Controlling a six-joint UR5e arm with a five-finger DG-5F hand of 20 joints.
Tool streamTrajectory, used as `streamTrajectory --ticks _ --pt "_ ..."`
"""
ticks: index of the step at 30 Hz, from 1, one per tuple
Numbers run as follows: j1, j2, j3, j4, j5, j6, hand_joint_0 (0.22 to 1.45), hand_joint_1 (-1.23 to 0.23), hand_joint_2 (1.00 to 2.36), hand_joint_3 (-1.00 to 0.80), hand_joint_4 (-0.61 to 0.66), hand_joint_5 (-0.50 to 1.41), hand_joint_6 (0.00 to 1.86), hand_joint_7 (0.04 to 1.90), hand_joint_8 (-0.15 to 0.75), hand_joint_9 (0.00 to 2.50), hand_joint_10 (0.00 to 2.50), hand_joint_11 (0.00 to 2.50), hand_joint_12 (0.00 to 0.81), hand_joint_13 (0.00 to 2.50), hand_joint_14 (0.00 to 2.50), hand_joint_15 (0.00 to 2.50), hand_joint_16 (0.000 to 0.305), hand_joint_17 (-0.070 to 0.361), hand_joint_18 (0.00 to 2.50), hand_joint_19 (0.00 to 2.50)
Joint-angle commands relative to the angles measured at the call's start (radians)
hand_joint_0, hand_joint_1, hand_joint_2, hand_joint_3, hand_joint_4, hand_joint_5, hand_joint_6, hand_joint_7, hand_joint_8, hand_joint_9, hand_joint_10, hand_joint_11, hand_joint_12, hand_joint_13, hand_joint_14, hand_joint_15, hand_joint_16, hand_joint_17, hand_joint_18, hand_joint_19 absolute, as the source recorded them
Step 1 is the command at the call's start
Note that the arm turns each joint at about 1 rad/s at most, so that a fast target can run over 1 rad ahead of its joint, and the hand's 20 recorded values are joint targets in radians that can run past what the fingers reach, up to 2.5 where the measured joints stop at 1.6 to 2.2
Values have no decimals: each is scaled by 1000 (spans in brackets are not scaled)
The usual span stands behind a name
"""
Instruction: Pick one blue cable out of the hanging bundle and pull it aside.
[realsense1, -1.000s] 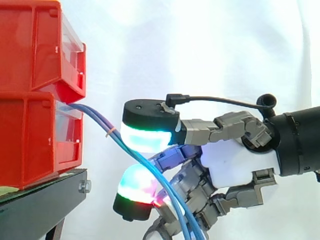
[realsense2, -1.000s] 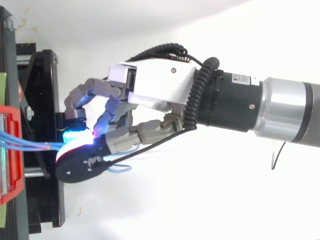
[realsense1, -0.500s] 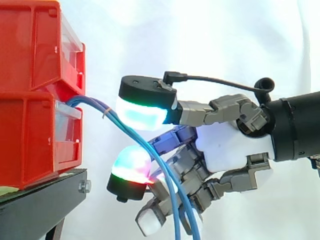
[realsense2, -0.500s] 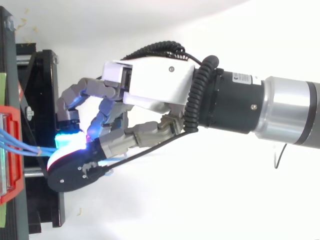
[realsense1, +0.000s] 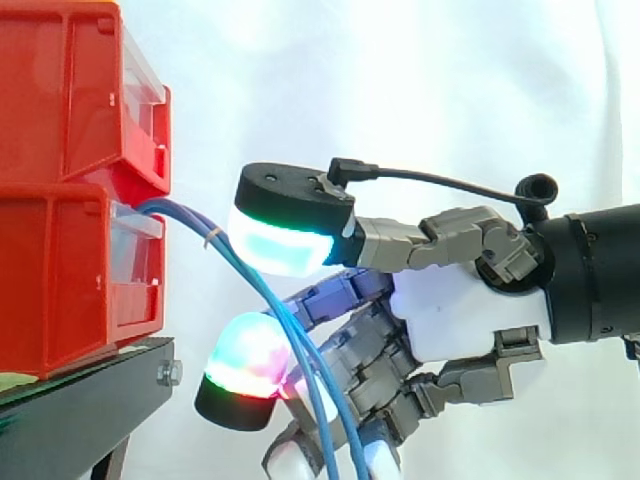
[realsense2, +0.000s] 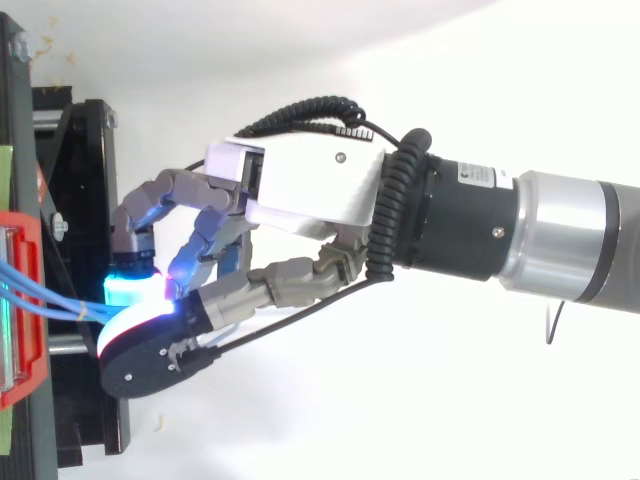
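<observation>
Two red bins (realsense1: 70, 200) sit stacked on a black stand (realsense1: 70, 415) at the left; the blue cables (realsense1: 190, 218), bound by a small tan tie (realsense1: 213, 237), leave the lower bin's front and slope down rightward; the hand (realsense1: 455, 320) curls round them, a cyan-green pad (realsense1: 285, 245) above, a red-green pad (realsense1: 245, 360) below; a white curtain (realsense1: 420, 100) hangs behind.

Bright, even light washes out the white curtain (realsense1: 420, 90); the glowing pads (realsense1: 285, 245) perhaps flare a little.
</observation>
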Motion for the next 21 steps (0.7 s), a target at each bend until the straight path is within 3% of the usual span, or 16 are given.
streamTrajectory --ticks 1,10,21 --pt "5 0 1 9 6 -14 450 -568 1000 -492 229 -167 788 970 399 1073 16 783 417 954 13 459 63 141 1149 584" --pt "11 0 39 -23 23 -22 451 -566 1000 -488 227 -170 784 954 395 1052 16 782 419 949 15 453 63 142 1148 586" --pt "15 0 57 -34 26 -19 449 -562 1001 -490 239 -181 779 938 394 1002 15 771 422 943 13 452 64 143 1148 586"
